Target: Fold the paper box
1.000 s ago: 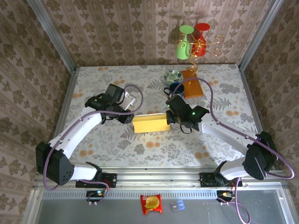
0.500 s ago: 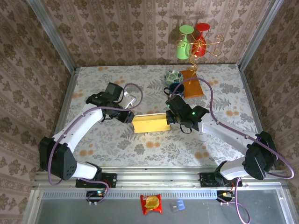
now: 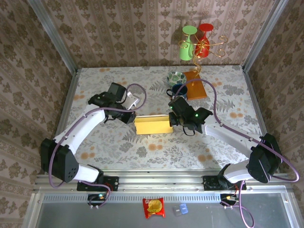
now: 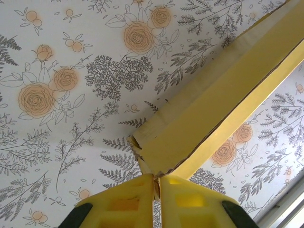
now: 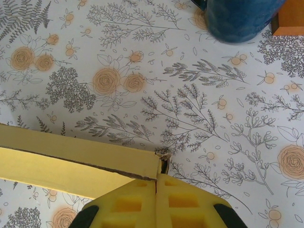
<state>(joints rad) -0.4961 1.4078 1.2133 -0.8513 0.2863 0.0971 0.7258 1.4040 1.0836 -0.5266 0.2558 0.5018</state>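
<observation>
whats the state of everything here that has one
paper box: partly folded, pinched at both ends
left fingers: shut on the paper box's left end
right fingers: shut on its right end
blue mug: upright
patterned bowl: upright
green cup and red cup: hung on the gold stand

Looks like a robotics lab cell dressed up as a home corner. Two white arms, left arm [image 3: 80, 128] and right arm [image 3: 232, 135], bolted to a metal rail [image 3: 161, 176] at the near edge of a table [image 3: 118, 147], trailing purple cables [image 3: 214, 102]. Bare aluminium posts [image 3: 52, 34] framing the booth, with patterned wallpaper panels [image 3: 118, 33] for walls and a floral covering over the tabletop. Household props along the far side: a wire cup stand [image 3: 197, 54] carrying a green cup [image 3: 188, 47] and a red cup [image 3: 204, 45], a patterned bowl [image 3: 176, 77], a blue mug [image 3: 179, 90], an orange-brown wooden board [image 3: 195, 86]. Below the rail, a ribbed metal shelf [image 3: 213, 209] with a red snack packet [image 3: 153, 207].
</observation>
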